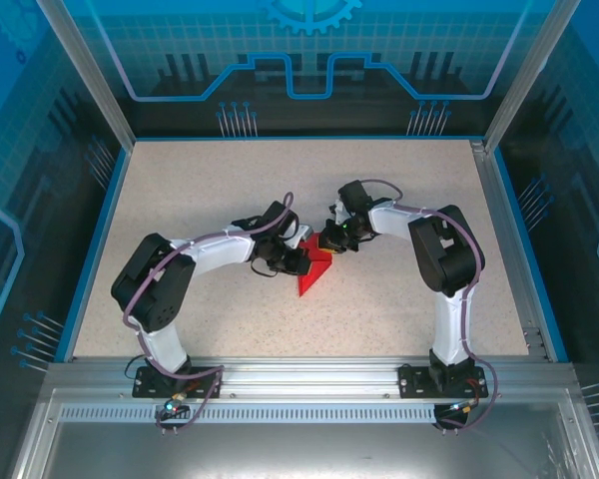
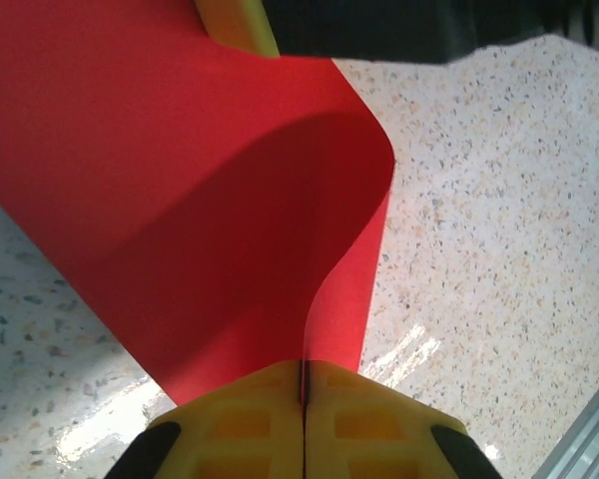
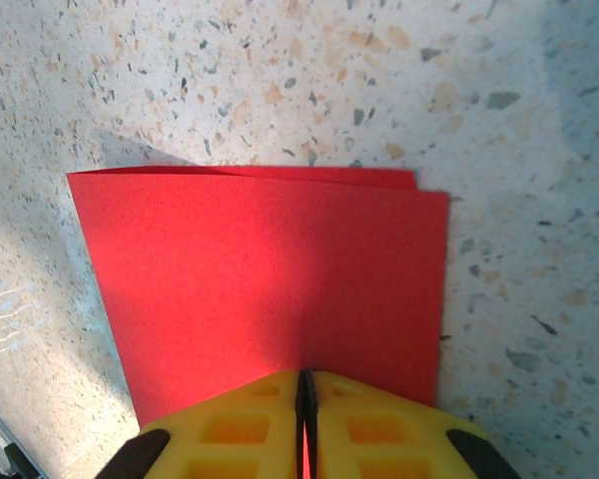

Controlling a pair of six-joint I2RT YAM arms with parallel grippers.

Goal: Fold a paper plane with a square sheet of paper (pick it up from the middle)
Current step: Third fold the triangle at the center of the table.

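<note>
As the left gripper (image 2: 304,391) and right gripper (image 3: 304,385) clamp the bowed square sheet of paper (image 1: 312,275) midway between the table's (image 1: 210,190) side edges, uneven pulling could tear it or skew its crease.

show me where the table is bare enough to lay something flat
Bare table runs wide between the blue far rim and the red paper, and again from the paper to the near metal rail. Crowded at the centre: left gripper and right gripper both pinch the paper there.
</note>
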